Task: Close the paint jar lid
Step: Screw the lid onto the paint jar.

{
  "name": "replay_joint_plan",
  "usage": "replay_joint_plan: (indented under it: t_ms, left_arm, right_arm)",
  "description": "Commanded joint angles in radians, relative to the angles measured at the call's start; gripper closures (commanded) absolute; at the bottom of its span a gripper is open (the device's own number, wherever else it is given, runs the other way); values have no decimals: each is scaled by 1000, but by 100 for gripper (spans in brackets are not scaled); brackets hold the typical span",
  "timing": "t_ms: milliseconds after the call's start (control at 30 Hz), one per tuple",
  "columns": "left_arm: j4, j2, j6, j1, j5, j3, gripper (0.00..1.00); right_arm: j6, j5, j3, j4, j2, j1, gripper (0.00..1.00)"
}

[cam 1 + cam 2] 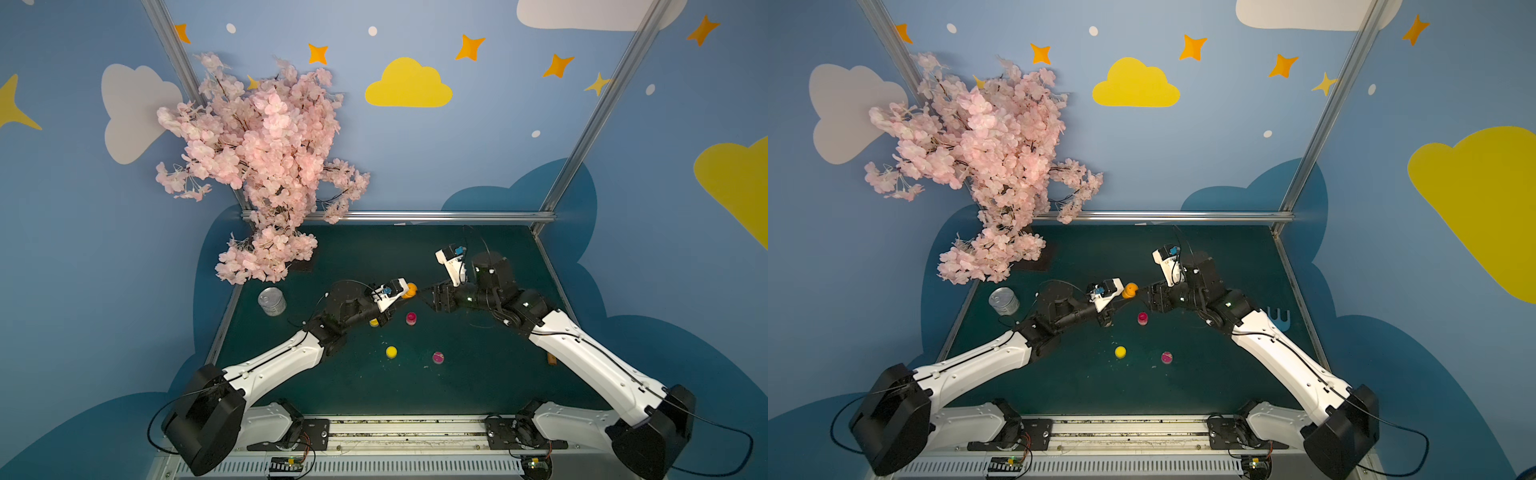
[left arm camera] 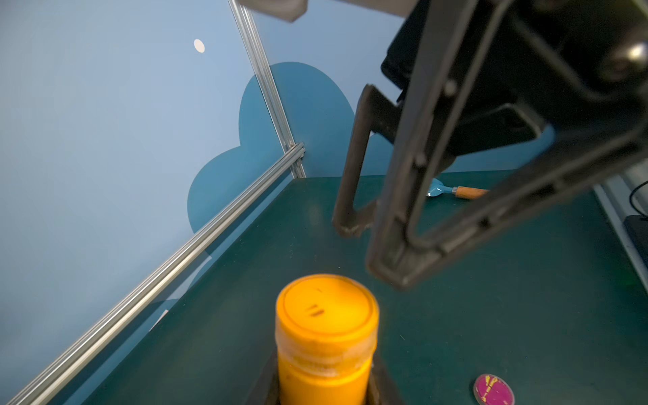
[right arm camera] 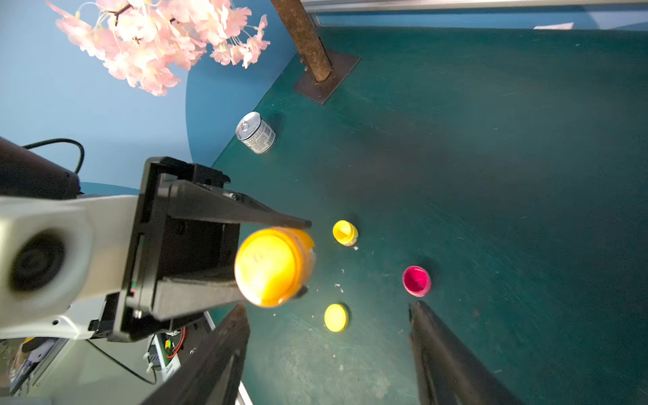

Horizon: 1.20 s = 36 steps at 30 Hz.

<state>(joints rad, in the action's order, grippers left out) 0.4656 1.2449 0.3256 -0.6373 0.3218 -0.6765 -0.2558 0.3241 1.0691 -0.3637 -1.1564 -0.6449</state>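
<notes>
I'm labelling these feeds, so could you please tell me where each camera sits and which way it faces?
Top views: high in front, looking down at the table and back wall; left arm and right arm show.
Left wrist: faces the open right gripper; own fingers grip the orange jar.
Right wrist: faces the left gripper and table; own open fingers show.
Shared: all four show the orange jar.

A pink artificial cherry blossom tree (image 1: 257, 166) rises from a dark base plate (image 3: 326, 75) in the far left corner of the green bench (image 1: 457, 390). A silver tin can (image 1: 272, 301) stands upright near the left edge. A blue garden tool with a wooden handle (image 2: 456, 191) lies near the right edge.
</notes>
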Motion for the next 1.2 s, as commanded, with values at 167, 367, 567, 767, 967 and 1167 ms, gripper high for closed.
replay_joint_plan:
  t_ms: [167,367,567,767,967,1167]
  left_arm:
    - [-75,-31,-74,68,393,-7,75]
    - [-65,-15,-121,84,564,-36,75]
    - [-52,8,-131,84,587,-46,75]
    - [-48,13,-133,85,588,-52,75]
    - [-49,10,-126,85,576,-54,75]
    - [-54,18,-119,85,568,-64,75]
  right_arm:
    - [329,271,-17,9,53,19,29]
    - [398,397,-52,98,46,19,36]
    - [426,478,-35,110,-5,9,43]
    - [434,483,-20,113,-37,-4,49]
    - [441,490,-6,104,-61,-16,54]
    - [447,474,-6,92,-61,-29,57]
